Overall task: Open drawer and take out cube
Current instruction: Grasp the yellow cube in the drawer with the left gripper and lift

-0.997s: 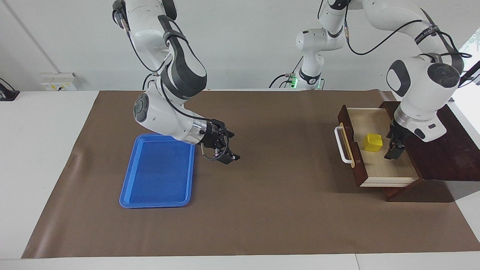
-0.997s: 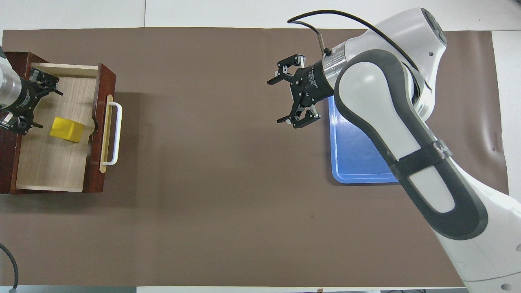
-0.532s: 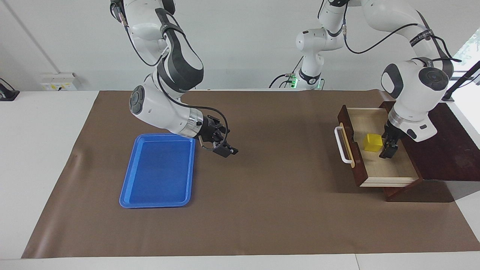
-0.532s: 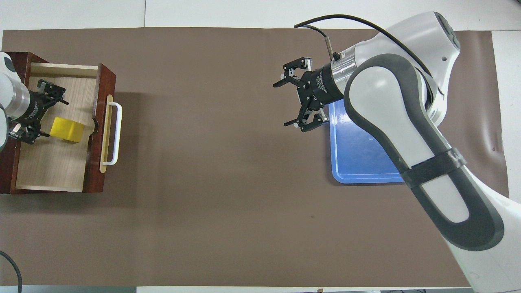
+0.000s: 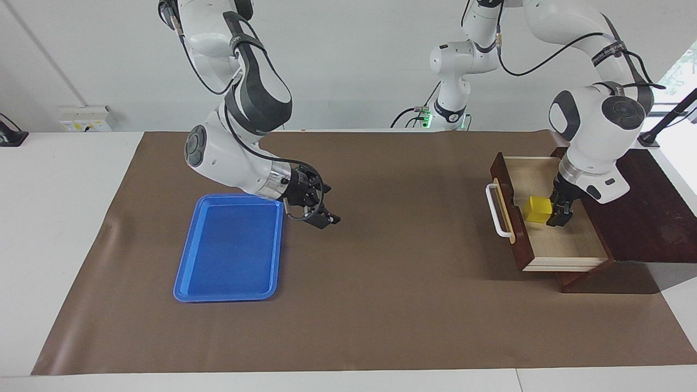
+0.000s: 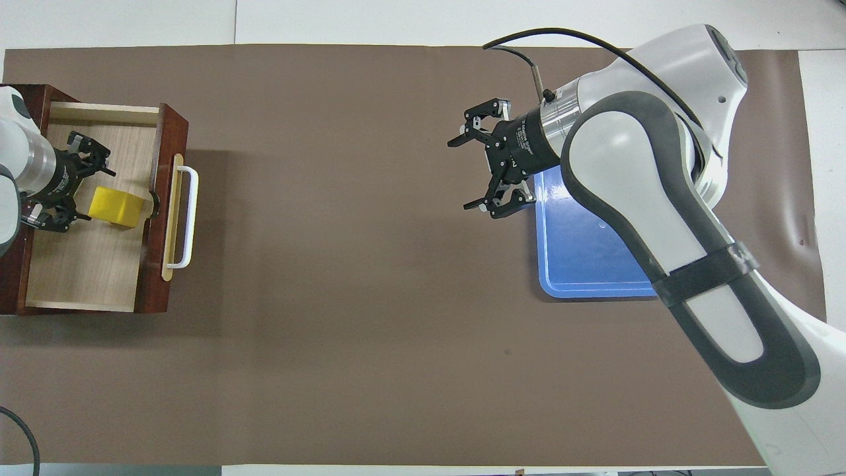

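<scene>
Cube in the open drawer, left tool beside it

Your left arm bends down into the drawer; its tool sits by the yellow cube, and it does not grip it yet. The cube rests on the pale drawer floor just inside the front panel, near the white handle. Your right tool hangs wide open over the brown mat beside the blue tray, waiting.

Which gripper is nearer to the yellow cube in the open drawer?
Left. The left gripper is down inside the drawer right beside the cube. The right gripper hangs over the mat next to the blue tray, toward the right arm's end of the table.
</scene>
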{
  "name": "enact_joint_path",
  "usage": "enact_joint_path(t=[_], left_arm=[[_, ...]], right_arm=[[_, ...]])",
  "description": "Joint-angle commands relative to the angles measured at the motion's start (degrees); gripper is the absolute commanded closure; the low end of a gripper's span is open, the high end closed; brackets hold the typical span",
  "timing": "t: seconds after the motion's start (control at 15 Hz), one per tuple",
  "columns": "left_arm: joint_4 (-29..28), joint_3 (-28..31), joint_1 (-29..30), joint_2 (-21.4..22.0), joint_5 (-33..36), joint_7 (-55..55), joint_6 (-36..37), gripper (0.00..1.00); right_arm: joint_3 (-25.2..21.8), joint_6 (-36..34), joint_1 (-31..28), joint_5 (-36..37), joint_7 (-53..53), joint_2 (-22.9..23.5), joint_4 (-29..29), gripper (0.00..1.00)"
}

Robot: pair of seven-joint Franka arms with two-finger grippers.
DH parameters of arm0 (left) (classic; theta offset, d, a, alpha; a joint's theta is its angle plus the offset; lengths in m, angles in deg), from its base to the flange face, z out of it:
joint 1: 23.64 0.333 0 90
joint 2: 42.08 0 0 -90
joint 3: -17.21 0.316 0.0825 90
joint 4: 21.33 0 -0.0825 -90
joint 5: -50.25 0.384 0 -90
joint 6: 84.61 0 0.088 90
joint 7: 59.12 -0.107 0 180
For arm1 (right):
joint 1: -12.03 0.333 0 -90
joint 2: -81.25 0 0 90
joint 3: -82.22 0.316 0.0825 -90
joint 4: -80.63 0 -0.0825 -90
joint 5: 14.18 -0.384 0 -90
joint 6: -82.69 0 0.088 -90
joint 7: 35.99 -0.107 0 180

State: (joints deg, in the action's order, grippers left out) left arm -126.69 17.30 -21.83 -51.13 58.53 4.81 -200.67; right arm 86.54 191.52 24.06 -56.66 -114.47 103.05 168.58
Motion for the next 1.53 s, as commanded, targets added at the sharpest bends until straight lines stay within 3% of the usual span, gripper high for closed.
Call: enact_joint_path(t=[0.0, 0.13, 0.47, 0.53, 0.6, 0.66, 1.13, 1.46], left_arm=[[-2.1, 0.4, 0.0, 1.8, -0.6, 0.4, -1.3, 0.64], [-1.9, 0.4, 0.0, 1.8, -0.6, 0.5, -1.2, 1.00], [1.5, 0.4, -0.3, 0.8, 0.1, 0.0, 1.1, 1.00], [2.0, 0.4, -0.2, 0.7, 0.9, -0.1, 1.4, 0.76], [2.2, 0.4, -0.1, 0.4, 1.7, -0.1, 1.5, 0.34], [2.5, 0.4, 0.0, 0.1, 2.7, -0.2, 1.5, 0.03], [1.7, 0.2, -0.6, 0.6, 2.5, 5.7, 3.1, 0.00], [-1.2, 0.0, -3.6, 2.0, 2.6, 15.6, 5.3, 0.00]], right_arm=[[0.1, -0.3, -1.2, -0.7, -2.6, -2.3, 3.0, 0.00], [0.1, 0.2, -1.6, -0.7, -6.6, -2.3, 3.4, 0.00], [-0.1, 0.3, -1.5, -0.6, -9.1, -2.4, 3.6, 0.00], [-0.1, 0.0, -1.3, -0.4, -9.4, -2.4, 3.6, 0.00], [-0.1, -0.1, -1.0, 0.6, -9.2, -2.4, 3.6, 0.00], [-0.1, 0.0, -0.8, 1.8, -9.1, -2.4, 3.6, 0.00], [0.2, 8.7, 1.9, 1.8, -13.1, -2.2, 3.8, 0.00], [0.4, 11.0, 2.6, -4.6, -12.7, -1.6, 3.8, 0.00]])
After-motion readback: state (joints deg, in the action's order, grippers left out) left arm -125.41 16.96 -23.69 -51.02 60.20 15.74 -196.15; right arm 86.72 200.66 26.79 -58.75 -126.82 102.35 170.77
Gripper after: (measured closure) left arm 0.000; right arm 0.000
